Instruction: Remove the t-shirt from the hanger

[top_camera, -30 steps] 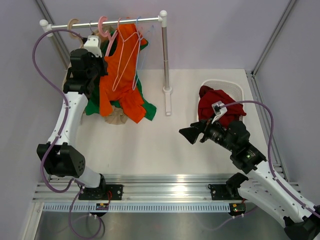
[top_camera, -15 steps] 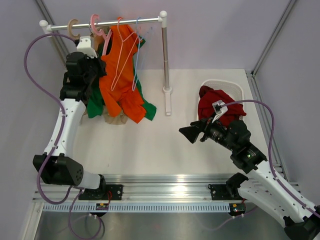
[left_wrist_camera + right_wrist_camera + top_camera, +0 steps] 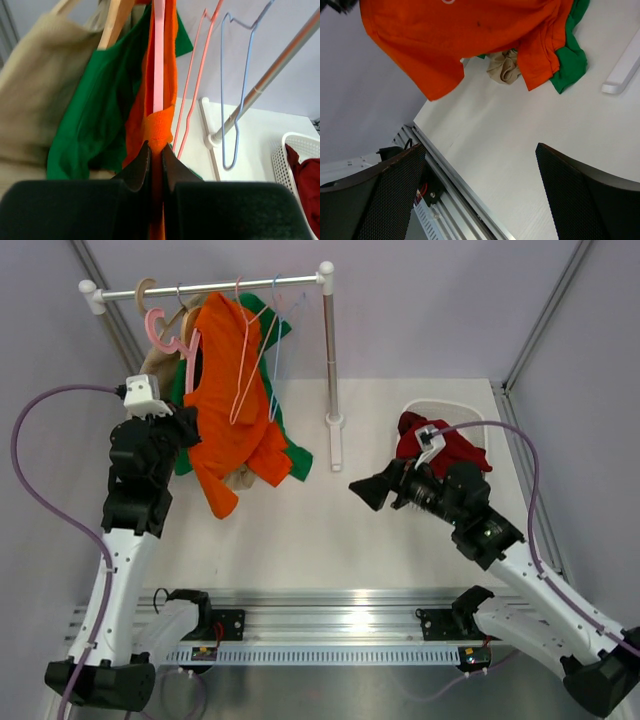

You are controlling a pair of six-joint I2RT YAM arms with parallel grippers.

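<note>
The orange t-shirt hangs on the pale pink hanger. The hanger's chunky hook sits below and left of the rail, off it. My left gripper is shut on the shirt's orange fabric where it wraps the hanger. In the left wrist view the jaws pinch the orange fabric, and the pink hanger arm runs up from them. My right gripper is open and empty over the table's middle. Its wrist view shows the t-shirt's hem ahead of the open fingers.
The rail stands on a post. On it hang a thin pink wire hanger, a blue wire hanger and a wooden hanger. A green shirt and a beige garment hang behind. A white basket holds a dark red garment.
My left arm has drawn back toward the near left, taking the pink hanger and orange t-shirt with it. The hook has come off the rail. The right gripper has shifted slightly left.
</note>
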